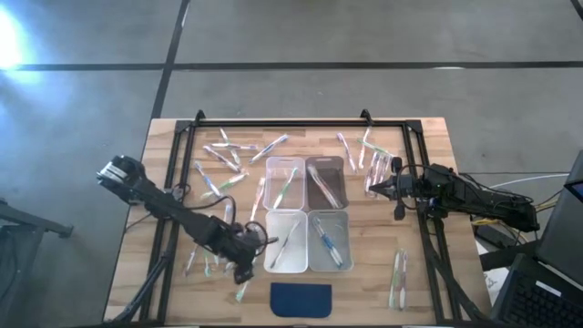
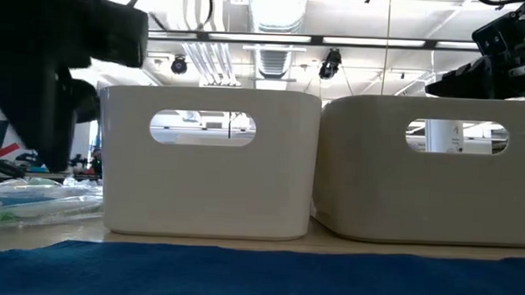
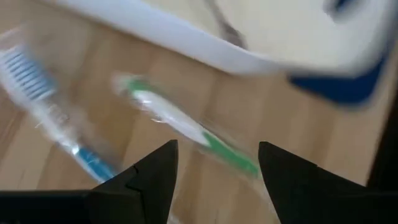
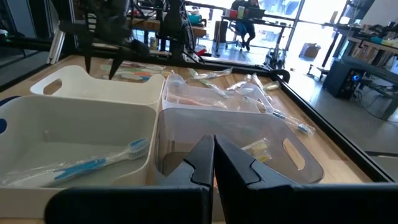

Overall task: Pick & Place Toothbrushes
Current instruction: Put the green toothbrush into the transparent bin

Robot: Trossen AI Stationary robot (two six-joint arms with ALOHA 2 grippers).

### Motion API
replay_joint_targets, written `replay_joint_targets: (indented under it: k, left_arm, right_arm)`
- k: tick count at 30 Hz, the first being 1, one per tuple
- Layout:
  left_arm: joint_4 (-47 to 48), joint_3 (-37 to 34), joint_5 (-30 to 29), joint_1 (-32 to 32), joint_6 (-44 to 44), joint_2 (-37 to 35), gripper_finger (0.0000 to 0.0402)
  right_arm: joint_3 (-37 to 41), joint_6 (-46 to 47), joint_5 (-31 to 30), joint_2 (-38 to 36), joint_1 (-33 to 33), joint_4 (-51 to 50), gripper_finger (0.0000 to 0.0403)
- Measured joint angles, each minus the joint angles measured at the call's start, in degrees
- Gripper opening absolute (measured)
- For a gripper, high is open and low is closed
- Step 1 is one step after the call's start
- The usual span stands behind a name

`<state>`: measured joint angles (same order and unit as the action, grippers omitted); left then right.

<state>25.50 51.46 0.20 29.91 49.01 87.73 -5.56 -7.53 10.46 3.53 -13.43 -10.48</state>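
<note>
Toothbrushes in clear wrappers lie scattered on the wooden table, in clusters at the far left (image 1: 228, 157), the far right (image 1: 369, 155) and the near right (image 1: 398, 273). My left gripper (image 1: 244, 266) hangs open, pointing steeply down, just left of the near-left bin (image 1: 267, 239). In the left wrist view a green-handled toothbrush (image 3: 186, 127) lies flat on the wood under the open left gripper (image 3: 217, 146), and a blue one (image 3: 56, 118) lies beside it. My right gripper (image 1: 372, 189) waits shut at the table's right, clear of the bins.
Four rectangular bins (image 1: 306, 211) stand together mid-table, each with a toothbrush or more inside, one of them blue (image 4: 93, 165). A dark blue pad (image 1: 301, 298) lies at the near edge. A black frame rail (image 1: 273, 121) runs round the table. A person sits far behind (image 4: 245, 18).
</note>
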Motion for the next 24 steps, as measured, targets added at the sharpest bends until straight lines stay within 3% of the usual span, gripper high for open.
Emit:
replay_joint_targets:
  k: [9,16,24]
  left_arm:
    - [0.02,-0.04,3.23,0.23,-28.44,-0.4,0.0227]
    - [0.0,-0.04,3.17,1.49,-57.7,-0.4,0.0213]
    - [0.0,-0.04,-4.89,1.6,-82.3,-0.4,0.019]
  right_arm:
    - [0.0,0.0,-0.01,0.0,0.01,0.0,0.0008]
    - [0.0,0.0,-0.02,0.0,0.02,0.0,0.0008]
    - [0.0,0.0,-0.02,0.0,0.0,0.0,0.0008]
